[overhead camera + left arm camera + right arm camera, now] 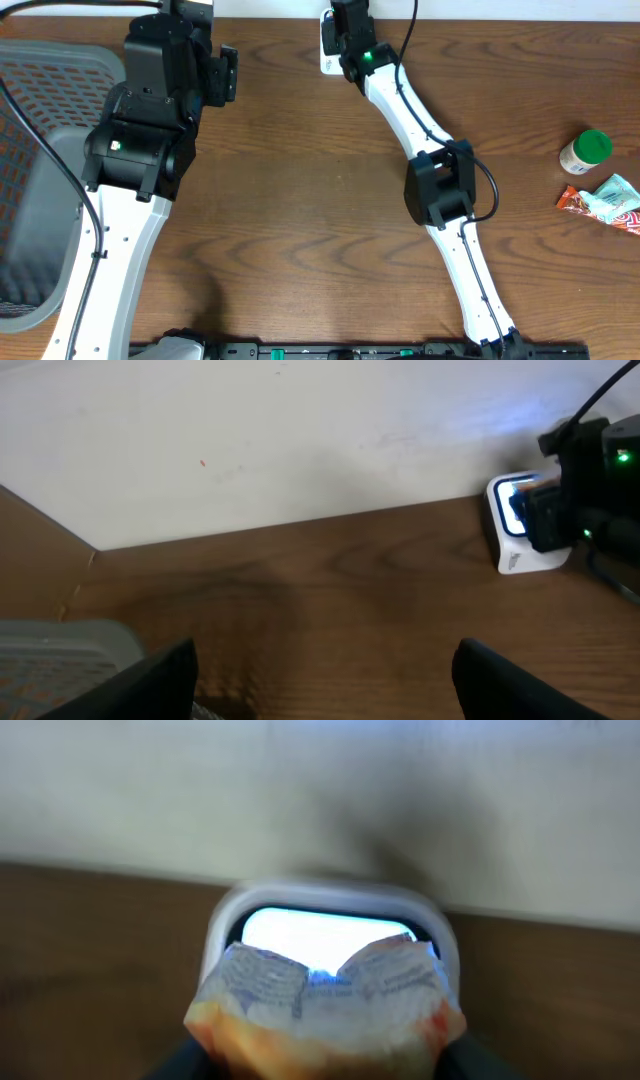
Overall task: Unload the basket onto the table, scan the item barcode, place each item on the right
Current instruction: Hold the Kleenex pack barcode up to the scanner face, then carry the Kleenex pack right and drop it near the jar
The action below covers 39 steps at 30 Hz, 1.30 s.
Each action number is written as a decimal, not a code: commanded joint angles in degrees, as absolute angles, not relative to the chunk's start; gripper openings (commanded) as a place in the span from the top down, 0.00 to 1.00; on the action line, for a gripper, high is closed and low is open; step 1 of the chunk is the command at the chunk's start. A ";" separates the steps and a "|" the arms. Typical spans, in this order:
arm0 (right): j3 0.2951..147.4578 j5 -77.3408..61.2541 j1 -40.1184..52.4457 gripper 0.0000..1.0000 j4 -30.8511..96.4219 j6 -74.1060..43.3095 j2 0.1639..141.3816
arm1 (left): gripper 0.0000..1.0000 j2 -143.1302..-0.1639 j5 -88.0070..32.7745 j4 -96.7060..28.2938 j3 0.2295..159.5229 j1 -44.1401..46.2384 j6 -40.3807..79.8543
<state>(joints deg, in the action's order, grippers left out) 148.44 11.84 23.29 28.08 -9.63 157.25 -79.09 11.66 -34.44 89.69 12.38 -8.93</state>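
Right before the scanner, the right claw pinches a packet; well left of it, the left claw hangs spread

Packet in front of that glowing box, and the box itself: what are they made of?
The packet looks like thin, glossy plastic film: it is creased and crumpled, with printing. The box seems smooth white moulded plastic, judging by its rounded, matte rim.

White arm links with black joint housings (green lights glowing), seemingly thin black cables.
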 commanded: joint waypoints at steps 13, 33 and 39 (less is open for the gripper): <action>148.07 18.04 13.82 0.59 86.06 -6.57 133.86 | 0.18 -78.98 10.98 -31.92 89.47 12.19 -9.34; 123.61 15.90 -19.31 0.64 76.60 -9.37 135.79 | 0.18 -78.81 2.96 -31.83 89.47 12.34 -9.17; 119.20 10.11 -21.67 0.64 71.20 -9.37 135.79 | 0.18 -78.83 2.98 -32.01 89.47 12.27 -9.19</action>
<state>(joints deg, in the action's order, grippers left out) 119.74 13.98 -21.43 72.29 -8.71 135.59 -79.09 3.33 -32.03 89.69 12.43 -9.04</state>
